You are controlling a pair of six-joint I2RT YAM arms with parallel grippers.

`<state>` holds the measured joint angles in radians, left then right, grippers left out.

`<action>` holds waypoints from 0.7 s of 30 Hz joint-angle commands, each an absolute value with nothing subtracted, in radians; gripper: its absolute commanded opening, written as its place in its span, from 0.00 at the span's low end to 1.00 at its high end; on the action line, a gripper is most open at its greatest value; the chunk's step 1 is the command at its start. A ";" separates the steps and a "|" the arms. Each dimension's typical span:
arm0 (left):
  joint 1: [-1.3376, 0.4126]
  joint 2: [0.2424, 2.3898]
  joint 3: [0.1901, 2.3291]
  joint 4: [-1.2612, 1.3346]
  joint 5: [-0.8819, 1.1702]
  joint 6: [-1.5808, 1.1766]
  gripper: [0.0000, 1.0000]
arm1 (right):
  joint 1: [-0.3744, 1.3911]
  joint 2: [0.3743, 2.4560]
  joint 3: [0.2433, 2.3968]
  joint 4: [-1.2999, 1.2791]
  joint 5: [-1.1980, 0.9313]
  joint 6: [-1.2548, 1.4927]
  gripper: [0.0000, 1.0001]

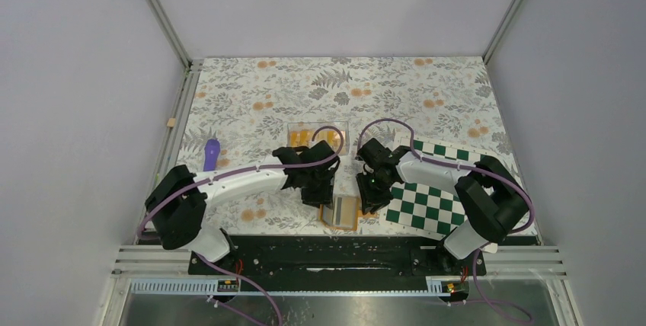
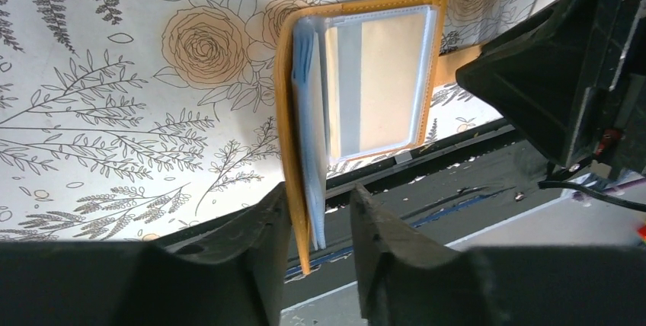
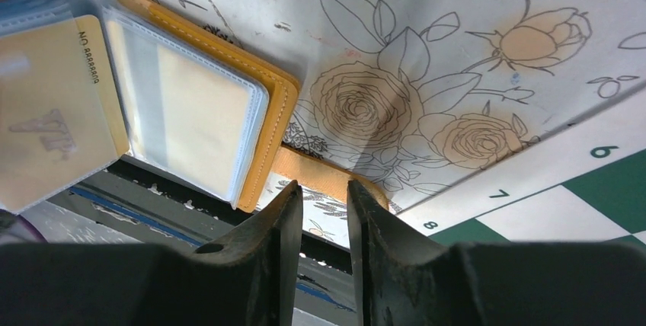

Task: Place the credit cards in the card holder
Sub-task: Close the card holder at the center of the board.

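Card holder (image 1: 340,213) lies open at the near table edge, between the two grippers. Left gripper (image 2: 320,208): narrow, straddling the holder's raised left cover flap. One finger is against the orange cover with a gap on the pocket side, so we judge it not clamped. Right gripper (image 3: 321,187): narrow, nothing between the fingers, tips just short of the holder's strap tab (image 3: 339,176). Holder contents: one yellow card (image 2: 385,82) behind the clear window, and a printed card (image 3: 53,113) over the pockets, seating unclear. Beyond the holder, the clear box (image 1: 290,135) holds more credit cards (image 1: 306,138). We judge the task midway; the next move calls for folding the holder's cover shut with the left gripper.
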<state>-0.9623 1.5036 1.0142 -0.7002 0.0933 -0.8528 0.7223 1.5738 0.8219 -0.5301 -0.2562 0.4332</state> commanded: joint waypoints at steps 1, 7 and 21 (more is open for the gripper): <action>-0.987 1.535 1.080 -0.711 0.092 -0.845 0.39 | 0.731 1.596 0.831 -0.488 -0.296 0.430 0.35; -1.009 1.555 1.064 -0.565 0.193 -0.883 0.43 | 0.732 1.601 0.822 -0.471 -0.325 0.442 0.34; -1.016 1.644 0.885 -0.201 0.353 -0.982 0.50 | 0.649 1.503 0.789 -0.492 -0.380 0.447 0.38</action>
